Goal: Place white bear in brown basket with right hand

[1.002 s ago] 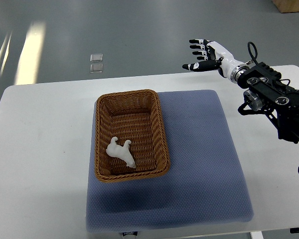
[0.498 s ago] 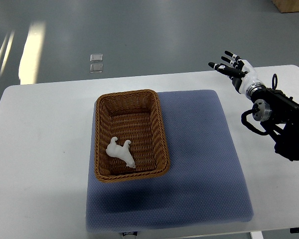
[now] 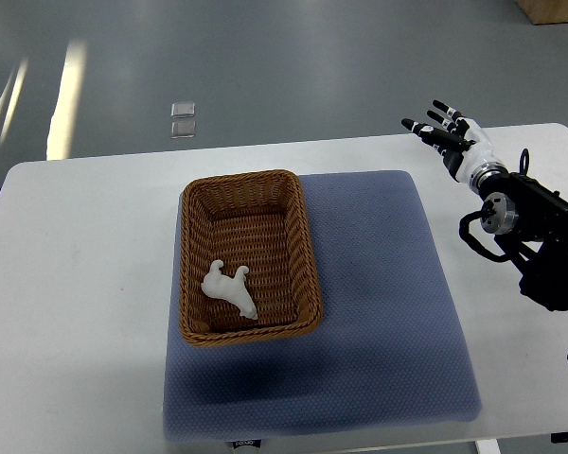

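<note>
A grey, glossy floor [image 3: 265,66] with streaks of reflected light lies behind a white table [image 3: 76,265], which fills most of the top view. Two small pale squares [image 3: 182,121] sit on the floor just beyond the table's far edge.

A blue-grey padded mat [image 3: 379,284] covers the middle of the table and reaches almost to its near edge. A brown wicker basket [image 3: 239,178], rectangular with its long side running from far to near, stands on the mat along the mat's left edge, close to its far left corner. The white bear [image 3: 229,288] lies on its side on the basket's floor, in the near half and toward the left wall, and nothing touches it.

The right hand [image 3: 454,140] hangs over the table near its far right corner, past the mat's far right corner and well apart from the basket. Its fingers [image 3: 426,132] are spread wide, pointing toward the far left, and hold nothing. Behind it, the black right arm [image 3: 535,236] runs back along the table's right edge and out of the picture on the right.
</note>
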{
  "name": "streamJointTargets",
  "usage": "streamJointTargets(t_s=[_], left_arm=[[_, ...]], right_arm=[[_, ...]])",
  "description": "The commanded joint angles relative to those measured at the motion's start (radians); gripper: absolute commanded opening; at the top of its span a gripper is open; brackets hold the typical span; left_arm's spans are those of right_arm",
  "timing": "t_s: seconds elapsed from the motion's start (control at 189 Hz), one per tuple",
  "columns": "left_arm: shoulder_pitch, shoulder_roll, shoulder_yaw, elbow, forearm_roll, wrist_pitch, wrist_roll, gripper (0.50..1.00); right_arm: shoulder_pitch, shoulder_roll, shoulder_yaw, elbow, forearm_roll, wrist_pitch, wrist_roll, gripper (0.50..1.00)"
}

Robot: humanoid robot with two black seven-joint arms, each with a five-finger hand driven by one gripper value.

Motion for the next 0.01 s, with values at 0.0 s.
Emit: streamJointTargets(t_s=[0.0], left_arm=[[0.000,0.000,0.000,-0.002,0.000,0.000,0.000,1.000]], right_arm=[[-0.002,0.002,-0.002,0.002,0.000,0.000,-0.001,0.926]])
